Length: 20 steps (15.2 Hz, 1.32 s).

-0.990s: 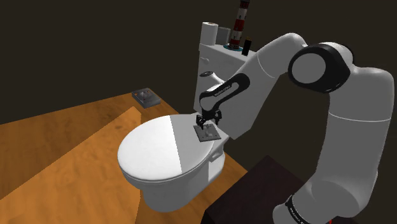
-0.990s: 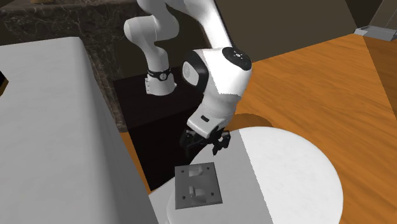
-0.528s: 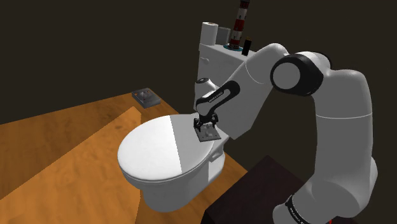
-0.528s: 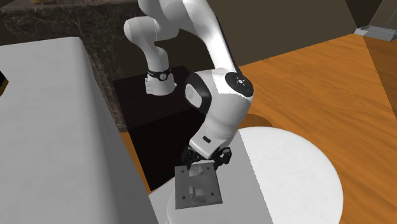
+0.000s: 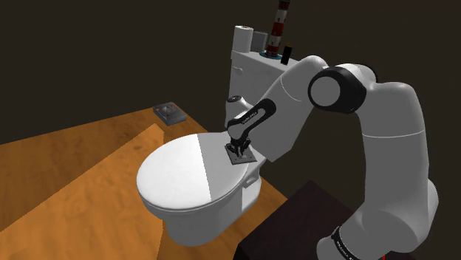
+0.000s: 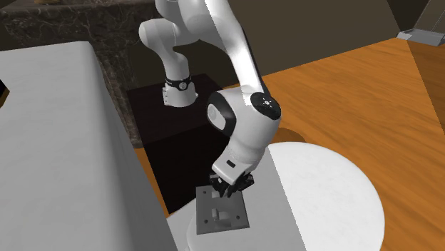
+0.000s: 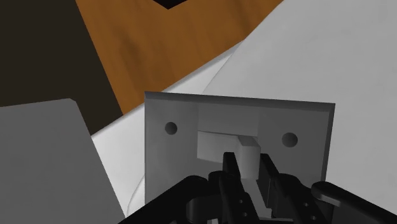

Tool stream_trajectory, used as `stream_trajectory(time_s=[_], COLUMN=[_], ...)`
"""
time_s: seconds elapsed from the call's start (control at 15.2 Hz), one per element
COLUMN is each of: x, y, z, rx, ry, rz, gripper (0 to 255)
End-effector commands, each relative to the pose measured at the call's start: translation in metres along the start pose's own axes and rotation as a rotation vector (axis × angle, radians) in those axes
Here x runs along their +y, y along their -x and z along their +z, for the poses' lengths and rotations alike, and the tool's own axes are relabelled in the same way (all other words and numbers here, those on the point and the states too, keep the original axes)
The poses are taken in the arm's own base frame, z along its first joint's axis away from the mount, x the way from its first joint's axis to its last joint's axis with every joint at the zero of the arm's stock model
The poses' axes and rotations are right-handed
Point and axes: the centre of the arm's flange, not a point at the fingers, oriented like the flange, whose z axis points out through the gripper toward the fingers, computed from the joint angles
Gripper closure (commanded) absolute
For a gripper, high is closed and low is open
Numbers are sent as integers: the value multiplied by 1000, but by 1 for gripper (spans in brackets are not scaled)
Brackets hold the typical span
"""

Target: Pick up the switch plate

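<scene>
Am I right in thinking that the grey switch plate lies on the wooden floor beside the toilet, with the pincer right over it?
Not quite. The switch plate lies on the white toilet lid, near its back edge, not on the wooden floor, as the second exterior view shows. The pincer is indeed right over it.

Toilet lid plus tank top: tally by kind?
switch plate: 1
white roll: 1
red-and-white striped tower: 1
black upright block: 1
grey block: 1
Total: 5. A blue speck beside the tower is too small to tell.
</scene>
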Motion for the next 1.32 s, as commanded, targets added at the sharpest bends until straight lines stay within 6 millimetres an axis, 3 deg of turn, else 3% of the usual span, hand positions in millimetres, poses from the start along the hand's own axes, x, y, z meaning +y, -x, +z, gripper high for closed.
stream_trajectory(time_s=[0.0, 0.4, 1.25], x=[0, 0, 15], y=[0, 0, 3], z=[0, -1, -68], rx=[0, 0, 0], ry=[0, 0, 0], rz=[0, 0, 0], gripper=[255, 255, 255])
